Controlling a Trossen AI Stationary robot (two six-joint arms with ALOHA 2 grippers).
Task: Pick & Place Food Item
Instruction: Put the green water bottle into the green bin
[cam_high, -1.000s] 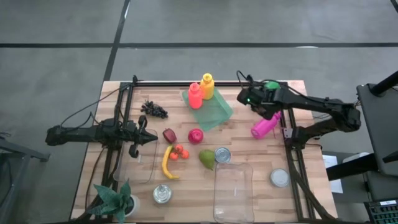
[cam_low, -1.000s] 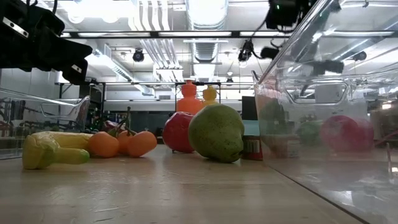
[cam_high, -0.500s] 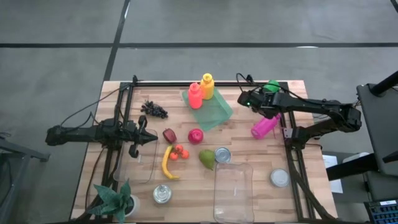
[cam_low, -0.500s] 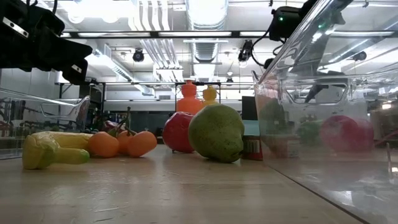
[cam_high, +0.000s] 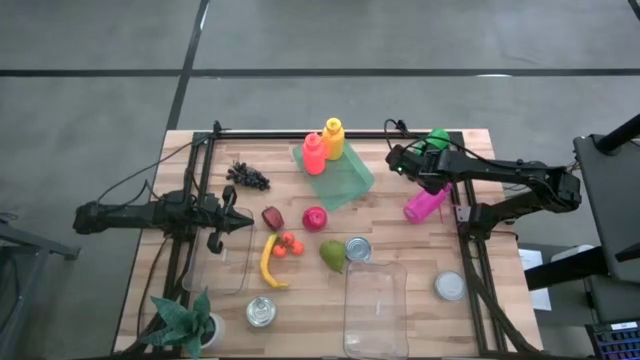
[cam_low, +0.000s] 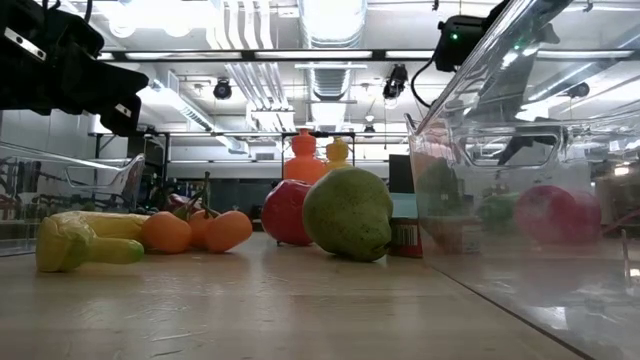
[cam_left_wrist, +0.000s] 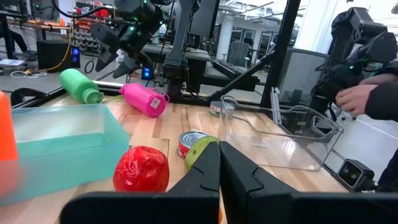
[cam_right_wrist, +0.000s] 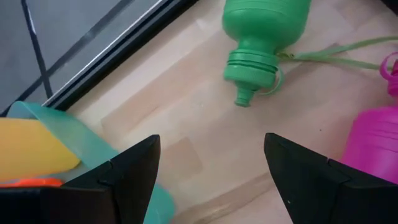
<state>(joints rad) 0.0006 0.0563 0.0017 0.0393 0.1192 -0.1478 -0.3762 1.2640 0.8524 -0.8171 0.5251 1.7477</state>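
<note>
Right wrist view: right hand (cam_right_wrist: 211, 168), fingers apart, hovers near the green bottle (cam_right_wrist: 261, 34).

The counter (cam_high: 400, 250) is pale planked wood — matt. The clear bin (cam_high: 375, 305) looks like glossy plastic; the can (cam_left_wrist: 191, 142) is shiny metal.

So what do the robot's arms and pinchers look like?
Both arms are thin, dark, jointed rods. The left gripper ends in two black, wedge-shaped fingers pressed together. The right gripper has two chunky black fingers set apart, and a small green light glows on that arm. Thin black cables trail along both arms.
</note>
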